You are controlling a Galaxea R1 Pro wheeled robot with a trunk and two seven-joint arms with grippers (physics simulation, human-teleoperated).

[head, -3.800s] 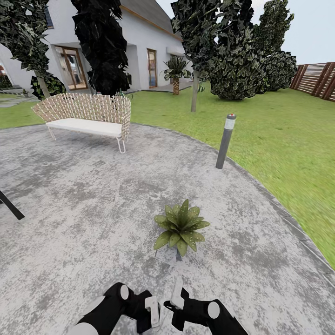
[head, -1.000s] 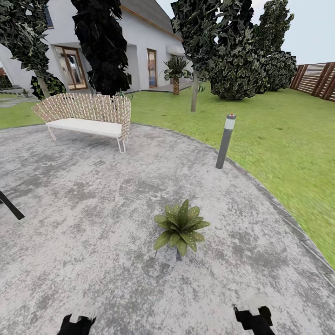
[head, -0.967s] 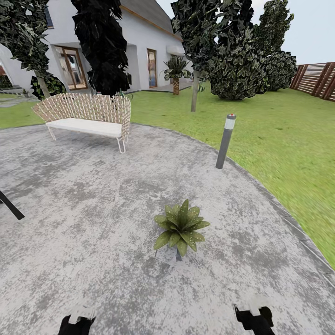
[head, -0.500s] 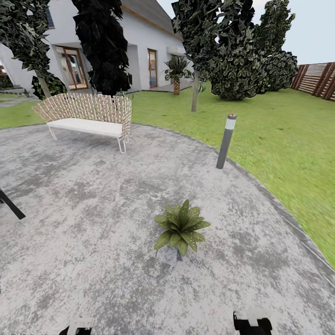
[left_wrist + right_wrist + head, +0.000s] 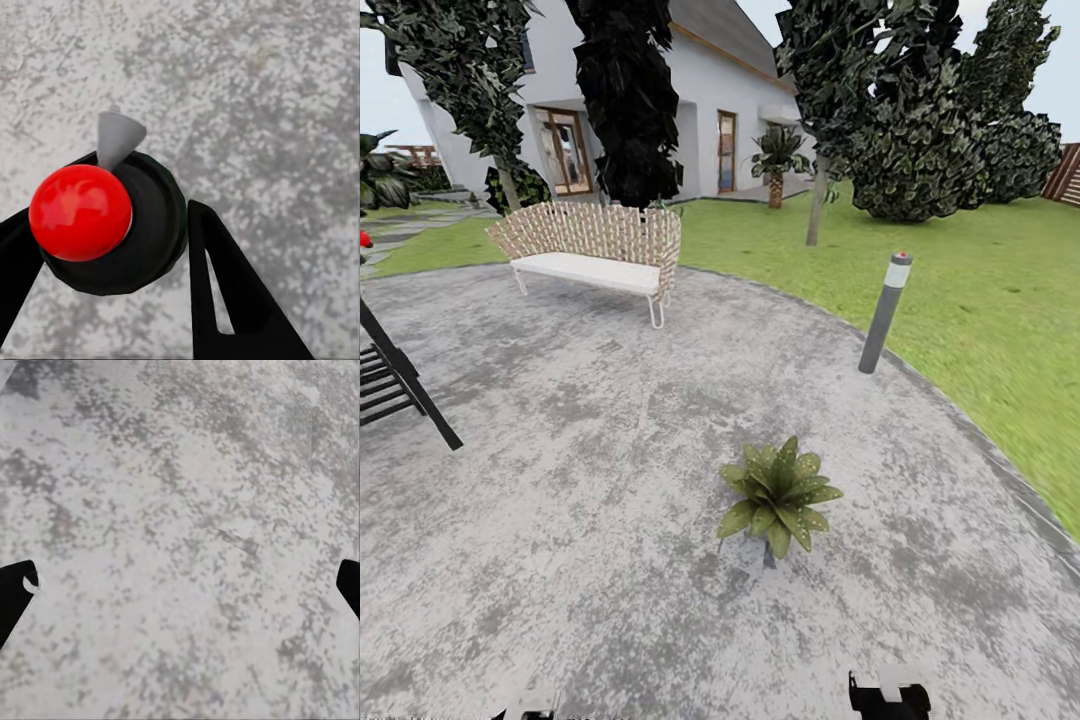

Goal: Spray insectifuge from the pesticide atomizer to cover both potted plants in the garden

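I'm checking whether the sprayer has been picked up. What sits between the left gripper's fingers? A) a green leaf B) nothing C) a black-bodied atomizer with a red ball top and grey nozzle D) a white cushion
C: in the left wrist view, the pesticide atomizer, black with a red top, sits between the left gripper fingers.

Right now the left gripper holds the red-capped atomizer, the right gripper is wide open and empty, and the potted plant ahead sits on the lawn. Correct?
Not quite. The head view shows the potted plant on the grey patio, not the lawn. The left gripper does hold the red-capped atomizer; the right gripper is open and empty.
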